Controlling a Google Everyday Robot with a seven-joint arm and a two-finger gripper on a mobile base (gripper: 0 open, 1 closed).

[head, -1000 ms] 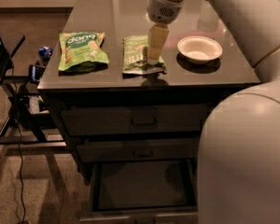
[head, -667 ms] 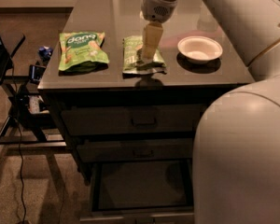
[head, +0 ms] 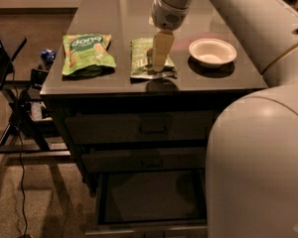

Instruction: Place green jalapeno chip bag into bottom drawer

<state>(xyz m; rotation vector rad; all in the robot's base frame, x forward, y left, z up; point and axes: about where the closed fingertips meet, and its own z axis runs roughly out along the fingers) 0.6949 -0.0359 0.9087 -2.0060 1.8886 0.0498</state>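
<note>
The green jalapeno chip bag lies flat on the dark cabinet top, near its front edge, dull olive with pale edges. My gripper points down at a slant onto the bag's right half, its pale fingers touching or just above the bag. The bottom drawer is pulled out below, and its dark inside shows nothing in it.
A brighter green "dang" bag lies left of the olive one. A white bowl sits to the right. Two shallower drawers above the open one are shut. My white arm fills the right side. Cables and a stand crowd the floor at left.
The gripper has shifted a little left and lower over the olive bag. The bag and the drawer have not moved.
</note>
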